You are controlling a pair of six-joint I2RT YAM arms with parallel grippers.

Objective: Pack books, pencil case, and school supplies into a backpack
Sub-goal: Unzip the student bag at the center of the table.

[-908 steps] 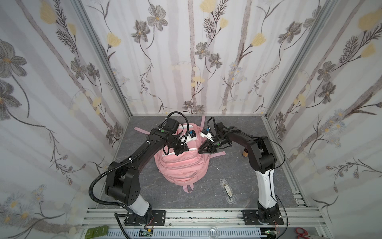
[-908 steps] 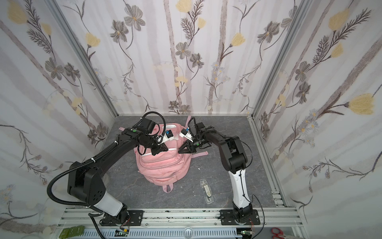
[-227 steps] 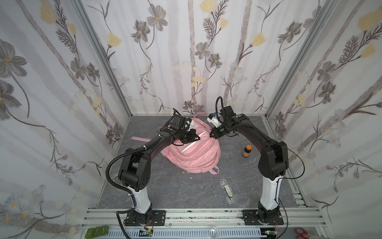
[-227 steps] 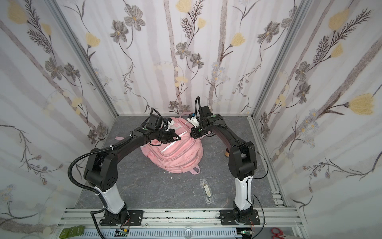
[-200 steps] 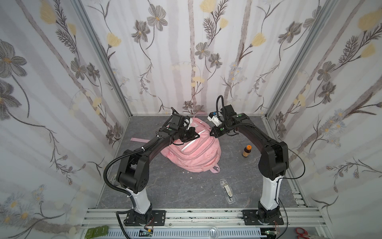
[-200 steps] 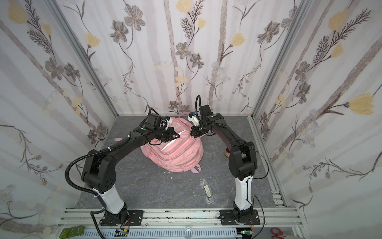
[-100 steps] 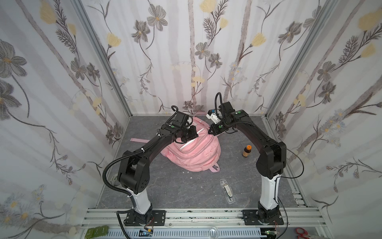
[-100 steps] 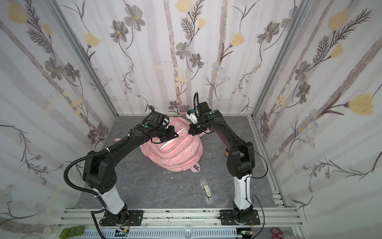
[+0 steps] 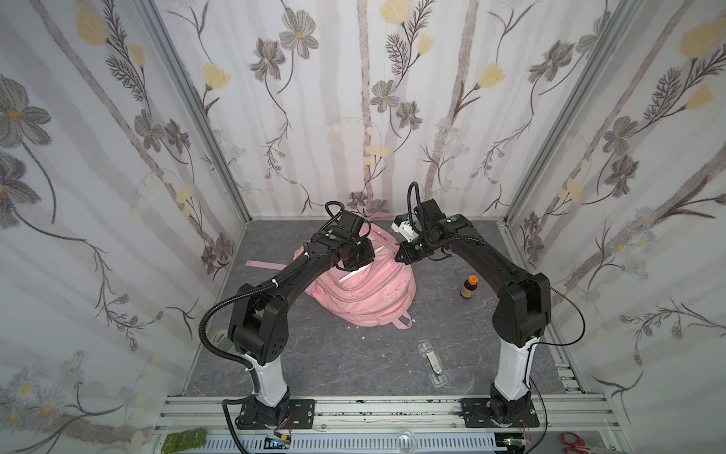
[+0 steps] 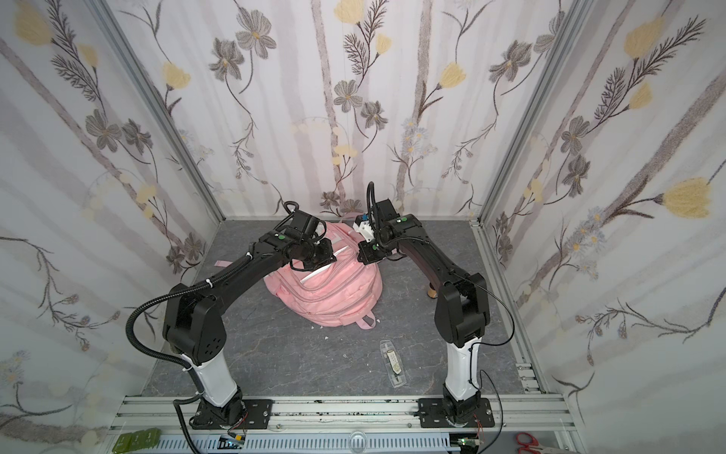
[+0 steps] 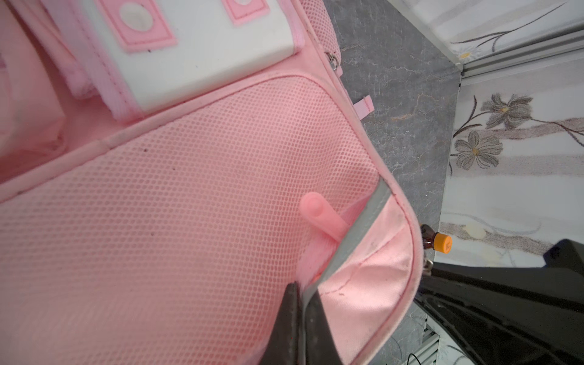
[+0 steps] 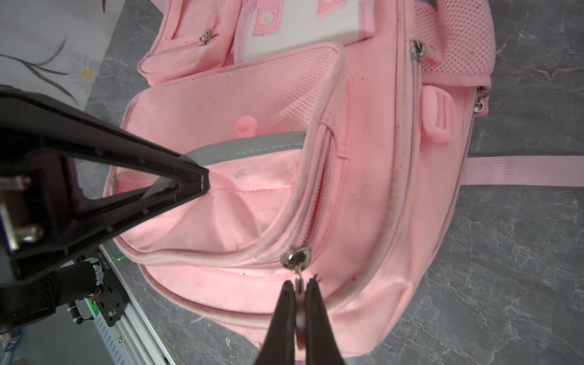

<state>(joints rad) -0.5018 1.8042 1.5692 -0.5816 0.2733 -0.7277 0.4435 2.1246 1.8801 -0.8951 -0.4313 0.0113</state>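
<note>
Closest in, a narrow clear plastic case (image 9: 432, 359) lies flat on the grey surface (image 9: 334, 365), well apart from everything else. Beyond it, mid-surface, the pink backpack (image 9: 371, 293) lies between the two arms. A small brown bottle (image 9: 469, 286) with an orange cap stands upright near the backpack on the right arm's side. At the bag's far end a front pocket gapes, showing its pink lining. The left hand (image 11: 303, 294) is pinched tight on the grey reflective trim (image 11: 360, 227) along that pocket's rim. The right hand (image 12: 299, 284) is clamped closed on the metal zip pull (image 12: 296, 259) at the pocket's corner.
</note>
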